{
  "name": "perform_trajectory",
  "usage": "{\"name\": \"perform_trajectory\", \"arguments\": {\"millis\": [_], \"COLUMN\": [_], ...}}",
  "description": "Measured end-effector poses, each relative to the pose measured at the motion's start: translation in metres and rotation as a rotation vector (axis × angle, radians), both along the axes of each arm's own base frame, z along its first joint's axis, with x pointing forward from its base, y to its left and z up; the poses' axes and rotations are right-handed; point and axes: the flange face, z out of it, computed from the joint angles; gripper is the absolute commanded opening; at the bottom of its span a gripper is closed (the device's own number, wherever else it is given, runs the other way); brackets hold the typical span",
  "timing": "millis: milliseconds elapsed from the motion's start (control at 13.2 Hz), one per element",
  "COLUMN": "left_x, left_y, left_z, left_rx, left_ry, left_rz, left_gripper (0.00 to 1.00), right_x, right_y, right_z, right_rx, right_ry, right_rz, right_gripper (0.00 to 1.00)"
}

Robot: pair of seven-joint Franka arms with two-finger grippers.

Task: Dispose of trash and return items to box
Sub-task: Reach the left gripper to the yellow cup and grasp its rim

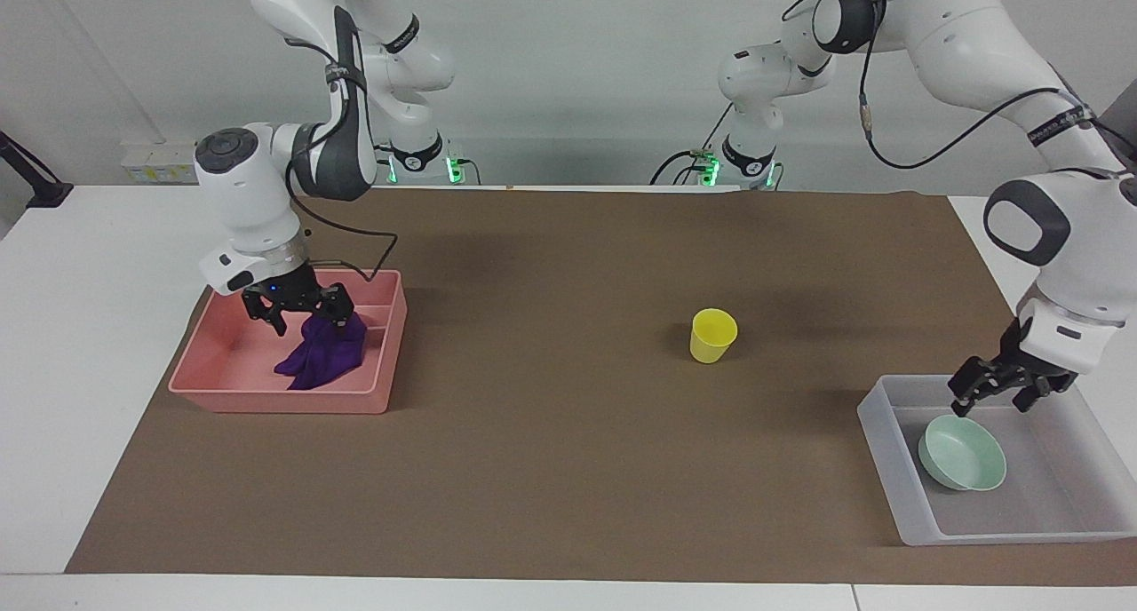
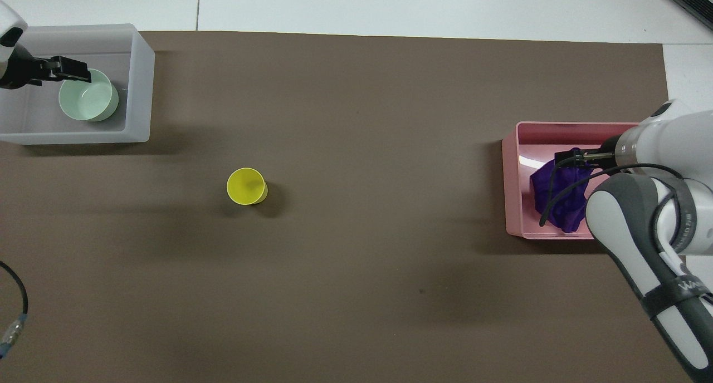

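The purple rag (image 1: pixel 322 356) lies crumpled in the pink tray (image 1: pixel 275 404) at the right arm's end of the table; it also shows in the overhead view (image 2: pixel 560 196). My right gripper (image 1: pixel 306 320) is open just above the rag, holding nothing. The mint-green bowl (image 1: pixel 964 454) rests in the translucent box (image 1: pixel 1057 513) at the left arm's end, also seen from overhead (image 2: pixel 88 98). My left gripper (image 1: pixel 990 402) is open and empty, raised over the bowl. The yellow cup (image 1: pixel 712 335) stands upright on the brown mat between the two trays.
The brown mat (image 1: pixel 551 469) covers most of the white table. The pink tray (image 2: pixel 515 188) and the box (image 2: pixel 139 82) sit near the mat's two ends. A black cable (image 2: pixel 14 316) hangs from the left arm.
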Motion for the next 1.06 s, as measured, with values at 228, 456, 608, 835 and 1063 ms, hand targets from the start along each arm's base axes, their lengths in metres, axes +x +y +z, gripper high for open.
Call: {"name": "perform_trajectory", "arguments": {"millis": [228,456,608,835,1063], "left_x": [-0.049,-0.084,-0.105,-0.137,-0.160], "left_y": [-0.066,-0.129,-0.163,-0.197,-0.222], "left_z": [-0.004,-0.026,-0.052,-0.087,-0.110], "left_rx": [-0.010,-0.015,-0.020,-0.022,-0.026], "left_ry": [0.065,0.101,0.069,0.052,0.048], "left_rz": [-0.029,-0.052,-0.077,-0.123,-0.150], "left_gripper": [1.00,1.00,1.00,1.00,0.65], "right_x": [-0.001,-0.004,-0.008,-0.024,-0.040], "right_y": [0.038,0.044,0.036,0.021,0.019], "right_z": [0.049,0.100,0.135,0.171,0.203], "right_rx": [0.015,0.015,0.015,0.016,0.015], "right_ry": [0.018,0.037,0.044,0.048,0.081], "right_rz": [-0.059,-0.077,-0.095,-0.123,-0.126], "right_gripper": [1.00,1.00,1.00,1.00,1.00]}}
